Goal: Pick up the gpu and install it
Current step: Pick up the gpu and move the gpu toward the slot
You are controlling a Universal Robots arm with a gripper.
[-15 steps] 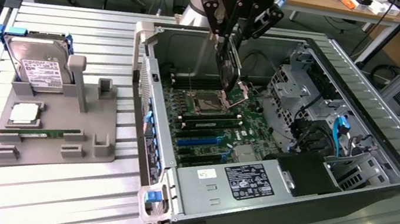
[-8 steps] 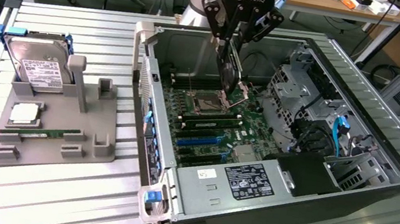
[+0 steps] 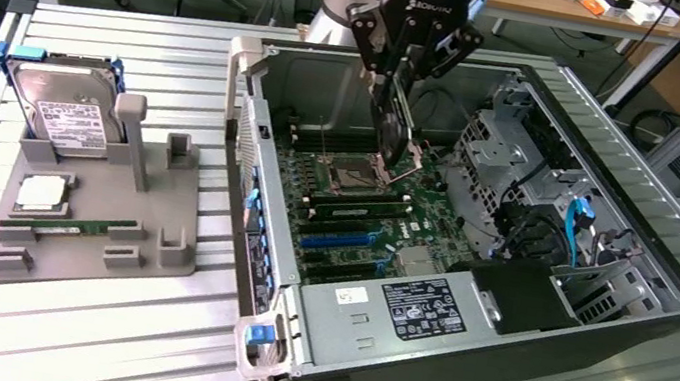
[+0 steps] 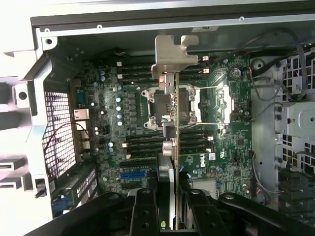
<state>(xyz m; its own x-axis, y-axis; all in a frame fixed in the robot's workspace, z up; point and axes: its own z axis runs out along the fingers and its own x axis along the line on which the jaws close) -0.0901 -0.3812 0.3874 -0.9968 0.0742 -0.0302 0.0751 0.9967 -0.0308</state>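
Above the motherboard [image 3: 356,221] hangs the gpu [image 3: 390,127]; gripper [image 3: 396,76] jaws clamp its edge.

1. gpu [image 4: 172,51]: green board edge, silver bracket.
2. gripper [image 3: 400,76]: black.
3. motherboard [image 3: 356,218]: green, blue slots.
4. hard drive [image 3: 65,114]: silver, blue handles.
5. tray [image 3: 161,214]: grey.
6. table [image 3: 89,335]: white, ribbed slats.
7. case [image 3: 586,349]: black shell.

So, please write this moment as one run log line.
gripper: shut on gpu | gpu: on edge over motherboard, inside open case | install: not yet done
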